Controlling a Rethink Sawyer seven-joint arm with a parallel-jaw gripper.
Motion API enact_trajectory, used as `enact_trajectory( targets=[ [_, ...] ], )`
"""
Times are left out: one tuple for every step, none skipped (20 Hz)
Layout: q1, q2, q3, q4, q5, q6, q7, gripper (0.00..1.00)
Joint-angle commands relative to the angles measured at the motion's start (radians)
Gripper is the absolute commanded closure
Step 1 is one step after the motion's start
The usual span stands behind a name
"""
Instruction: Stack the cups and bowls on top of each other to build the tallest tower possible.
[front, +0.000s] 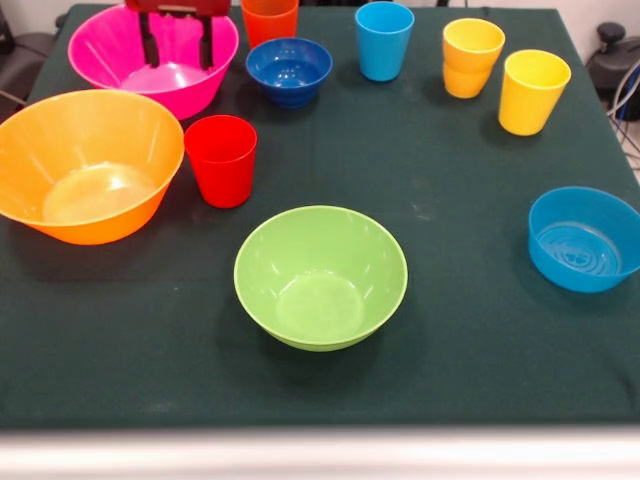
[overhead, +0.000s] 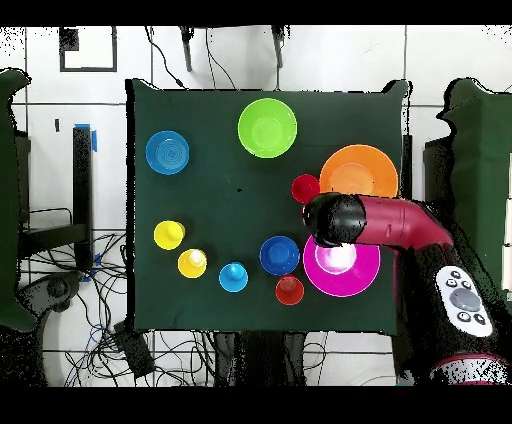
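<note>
My gripper (front: 180, 62) is open and empty, its two black fingers (front: 150, 45) hanging over the pink bowl (front: 100, 55) at the far left. Every piece stands alone and upright; no tower is in view. The yellow-orange bowl (front: 85, 165) and the red cup (front: 221, 160) stand at the left. The green bowl (front: 320, 277) is front centre and the light blue bowl (front: 585, 238) is at the right. Along the far side stand the orange cup (front: 269, 20), dark blue bowl (front: 289, 70), light blue cup (front: 383, 40) and two yellow cups (front: 471, 57) (front: 533, 92).
In the overhead view the red and black arm (overhead: 385, 222) reaches over the pink bowl (overhead: 355, 280) and hides the gripper. The dark green cloth (front: 460, 330) covers the table. Cables and black gear lie off the table's right edge (front: 615, 60).
</note>
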Motion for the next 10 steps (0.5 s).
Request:
enact_trajectory(
  targets=[
    [0.117,0.027,0.013,0.057,-0.012,-0.075,0.148,0.0],
    [0.129,0.026,0.008,0.061,-0.009,-0.082,0.157,0.0],
    [0.142,0.028,0.003,0.063,-0.005,-0.088,0.166,0.0],
    [0.155,0.03,-0.001,0.065,0.0,-0.093,0.175,0.0],
    [0.166,0.03,-0.006,0.068,0.002,-0.104,0.18,0.0],
    [0.179,0.034,-0.009,0.063,0.004,-0.118,0.187,0.0],
    [0.19,0.037,-0.012,0.06,0.007,-0.125,0.191,0.0],
    [0.2,0.045,-0.012,0.05,0.013,-0.123,0.192,0.0],
    [0.208,0.05,-0.01,0.045,0.022,-0.129,0.193,0.0],
    [0.215,0.051,-0.013,0.045,0.027,-0.132,0.195,0.0]
  ],
)
